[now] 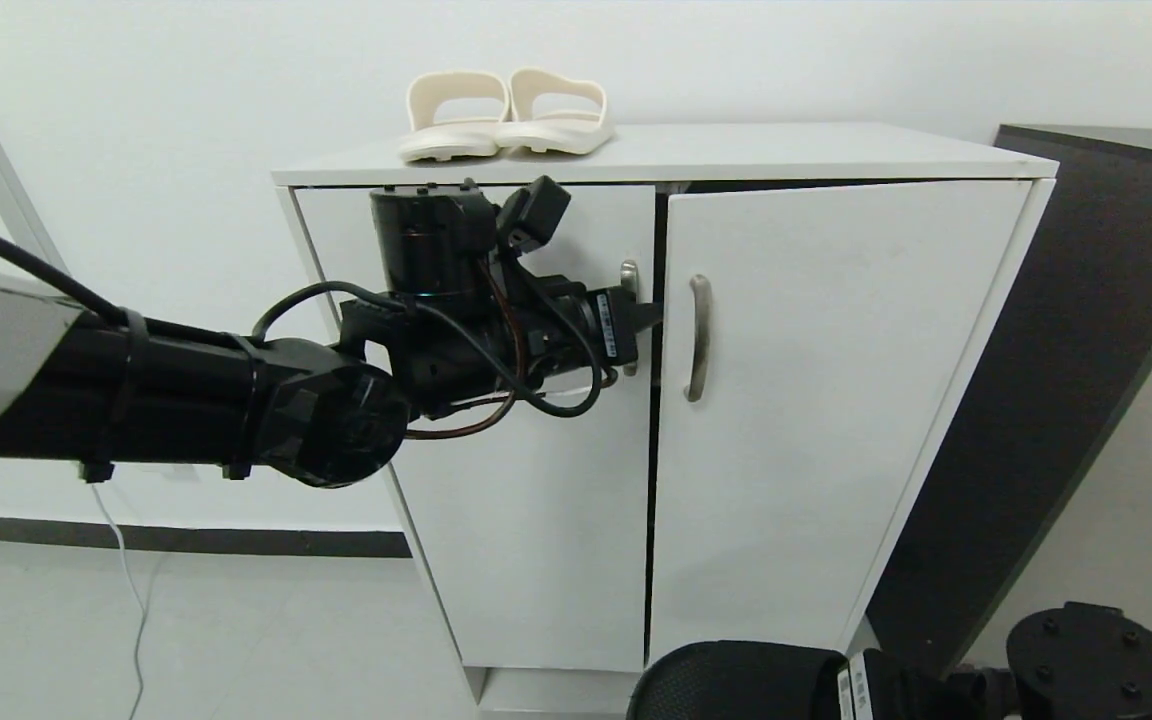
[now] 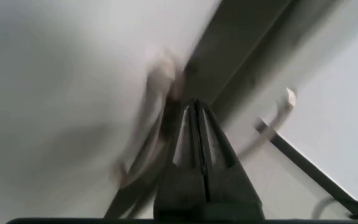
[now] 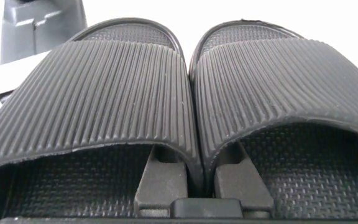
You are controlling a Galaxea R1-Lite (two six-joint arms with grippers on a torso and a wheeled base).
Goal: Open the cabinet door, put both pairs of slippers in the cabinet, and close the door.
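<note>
— Cabinet door, the white flat-panel right leaf [image 1: 836, 400]: which step is in hand?

— Opening, by my reading. The left gripper [image 1: 652, 315] has its tips at the dark seam between that leaf and the white left leaf [image 1: 526, 520], just beside the left leaf's brushed-metal bar handle [image 1: 629, 285]. Its jaws are pressed together with nothing between them. The right leaf appears slightly ajar, with a dark gap along its upper edge.

— And the slippers?

— The pair of cream moulded slide slippers [image 1: 506, 115] rests on the cabinet top [image 1: 786, 150], above the left gripper and well apart from it. The pair of black ribbed rubber slippers [image 3: 123, 93] is clamped in the right gripper [image 3: 199, 160]. Its jaws are set one inside each shoe, pinching the inner walls together. Neither pair is in the cabinet yet.

— Next move?

— In my judgement the seam must be widened. The leaf needs to swing out far enough to admit the black pair, without the tips slipping off its edge. Risk noted: the wrist crowds the handle.
</note>
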